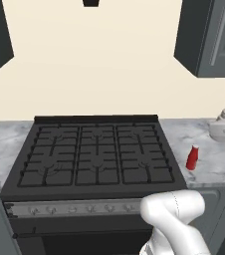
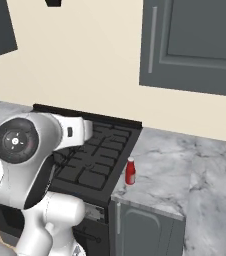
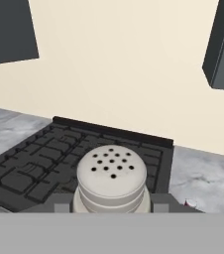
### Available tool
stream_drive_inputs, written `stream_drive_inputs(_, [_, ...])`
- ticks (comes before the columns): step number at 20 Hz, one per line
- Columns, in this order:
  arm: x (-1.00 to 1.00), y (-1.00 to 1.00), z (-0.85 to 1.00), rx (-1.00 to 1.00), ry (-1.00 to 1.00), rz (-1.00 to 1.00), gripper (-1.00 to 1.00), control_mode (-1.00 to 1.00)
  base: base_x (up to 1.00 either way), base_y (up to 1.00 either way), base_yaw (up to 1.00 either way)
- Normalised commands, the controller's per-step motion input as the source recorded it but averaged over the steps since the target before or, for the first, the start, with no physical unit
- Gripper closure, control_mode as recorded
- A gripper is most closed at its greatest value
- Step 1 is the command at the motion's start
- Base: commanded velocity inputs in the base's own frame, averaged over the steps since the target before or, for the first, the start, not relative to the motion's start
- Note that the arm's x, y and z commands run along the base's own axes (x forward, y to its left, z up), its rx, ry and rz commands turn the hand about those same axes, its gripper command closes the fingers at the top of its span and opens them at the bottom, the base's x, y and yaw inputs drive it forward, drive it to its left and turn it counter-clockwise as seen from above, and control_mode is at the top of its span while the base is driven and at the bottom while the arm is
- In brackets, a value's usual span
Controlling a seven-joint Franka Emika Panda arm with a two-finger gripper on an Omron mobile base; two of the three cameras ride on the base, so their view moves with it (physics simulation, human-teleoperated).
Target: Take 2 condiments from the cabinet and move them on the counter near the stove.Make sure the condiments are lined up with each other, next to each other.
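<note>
Tool (image 3: 112,207) closed on the pale jar (image 3: 111,178), seen from the hand view; perforated light lid faces the camera, jar held in front of the stove (image 1: 95,154). Red squeeze bottle (image 1: 192,158) stands upright on the marble surface (image 1: 211,164), just right of the stove near the front edge. Wall cabinet (image 2: 195,42) is mounted above that stretch, door shut.
</note>
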Motion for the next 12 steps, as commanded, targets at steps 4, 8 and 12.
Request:
stream_drive_inputs(4, [0.00, -0.51, -0.21, 0.00, 0.00, 0.00, 1.00, -1.00, 0.00, 0.00, 0.00])
stream_drive_inputs(8, [0.00, -0.48, -0.22, 0.00, 0.00, 0.00, 1.00, -1.00, 0.00, 0.00, 0.00])
stream_drive_inputs(12, [0.00, -0.44, -0.23, -0.03, -0.06, 0.02, 1.00, -1.00, 0.00, 0.00, 0.00])
